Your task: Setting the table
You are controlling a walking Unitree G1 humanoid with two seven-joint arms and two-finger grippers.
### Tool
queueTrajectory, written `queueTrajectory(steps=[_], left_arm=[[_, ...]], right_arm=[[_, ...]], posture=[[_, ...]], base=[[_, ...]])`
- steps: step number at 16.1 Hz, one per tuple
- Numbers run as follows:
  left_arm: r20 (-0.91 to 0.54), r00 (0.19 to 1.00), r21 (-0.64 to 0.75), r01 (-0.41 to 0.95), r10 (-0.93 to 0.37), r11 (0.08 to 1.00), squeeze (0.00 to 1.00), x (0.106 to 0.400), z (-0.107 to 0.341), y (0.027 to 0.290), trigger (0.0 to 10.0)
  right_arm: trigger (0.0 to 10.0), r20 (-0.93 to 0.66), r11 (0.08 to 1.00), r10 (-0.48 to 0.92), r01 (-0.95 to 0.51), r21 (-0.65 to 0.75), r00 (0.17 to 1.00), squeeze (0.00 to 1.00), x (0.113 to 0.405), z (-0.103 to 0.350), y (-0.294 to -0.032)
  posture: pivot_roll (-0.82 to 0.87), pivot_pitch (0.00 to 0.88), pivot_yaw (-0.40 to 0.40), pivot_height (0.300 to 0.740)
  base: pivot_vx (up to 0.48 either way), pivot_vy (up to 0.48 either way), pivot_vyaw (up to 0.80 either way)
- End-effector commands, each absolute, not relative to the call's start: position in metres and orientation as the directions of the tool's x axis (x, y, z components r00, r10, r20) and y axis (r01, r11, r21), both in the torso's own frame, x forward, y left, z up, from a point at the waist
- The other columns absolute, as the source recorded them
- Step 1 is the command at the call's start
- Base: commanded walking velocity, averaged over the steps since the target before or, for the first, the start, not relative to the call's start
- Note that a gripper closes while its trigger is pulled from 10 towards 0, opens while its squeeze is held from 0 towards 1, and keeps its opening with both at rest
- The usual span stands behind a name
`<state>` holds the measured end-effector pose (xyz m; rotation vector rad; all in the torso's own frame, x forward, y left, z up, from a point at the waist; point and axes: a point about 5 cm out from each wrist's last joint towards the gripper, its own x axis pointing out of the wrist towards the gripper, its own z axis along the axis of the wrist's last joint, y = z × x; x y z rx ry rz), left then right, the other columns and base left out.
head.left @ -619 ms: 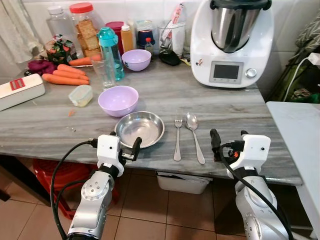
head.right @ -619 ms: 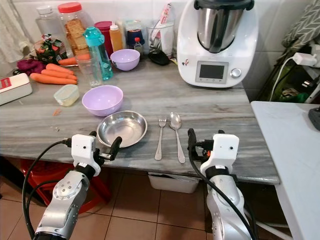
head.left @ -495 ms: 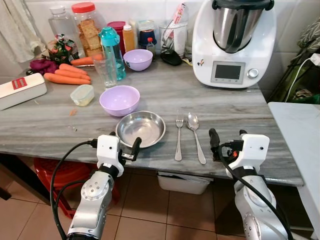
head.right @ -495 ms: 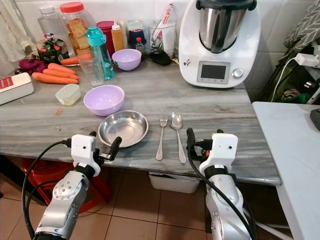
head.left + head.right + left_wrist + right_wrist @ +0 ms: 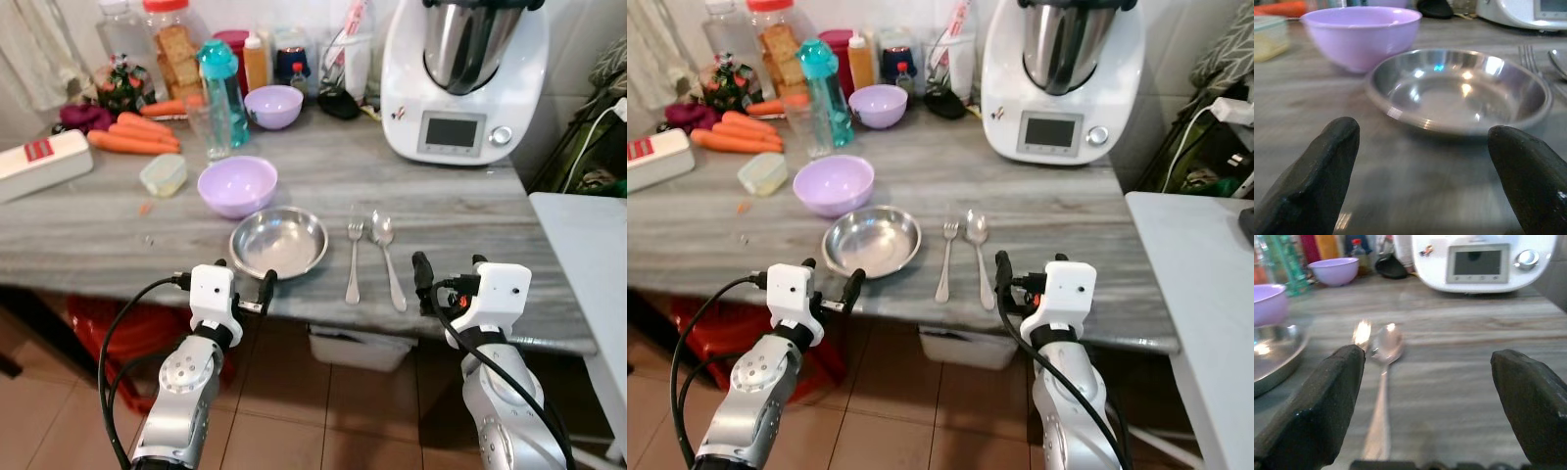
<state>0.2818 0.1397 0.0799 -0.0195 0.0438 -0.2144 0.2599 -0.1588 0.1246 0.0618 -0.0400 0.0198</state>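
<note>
Both hands, left hand (image 5: 242, 286) and right hand (image 5: 447, 278), gape empty; blur smears the spoon (image 5: 1382, 382) handle.

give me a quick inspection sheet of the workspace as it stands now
surface: grey marble-look counter, bare along its near left part.
job's things: steel plate near the front edge; fork and spoon side by side to its right; lilac bowl just behind it.
clutter: second lilac bowl, teal bottle, carrots, jars, white kitchen machine along the back.
grippers: left gripper open, facing the plate; right gripper open, facing the spoon; both empty.
cables: black cable looping from the left wrist.
surroundings: tiled floor, white table at right.
</note>
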Motion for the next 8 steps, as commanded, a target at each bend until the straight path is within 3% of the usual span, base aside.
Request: queueTrajectory(steps=[1, 8], left_arm=[[-0.054, 0.979, -0.01, 0.198, -0.199, 0.98, 0.0, 0.2798, 0.0784, 0.1446, 10.0], [-0.053, 0.978, -0.005, 0.199, -0.199, 0.98, 0.0, 0.2788, 0.0784, 0.1447, 10.0]], right_arm=[[10.0, 0.031, 0.997, 0.026, -0.028, 0.068, 0.999, 0.0, 0.2603, 0.1228, -0.1577], [10.0, 0.026, 0.997, 0.023, -0.025, 0.069, 0.999, 0.0, 0.2601, 0.1218, -0.1583]], posture=[[-0.03, 0.0, 0.028, 0.74], [-0.03, 0.0, 0.03, 0.74]], base=[[-0.307, 0.0, 0.0], [-0.315, 0.0, 0.0]])
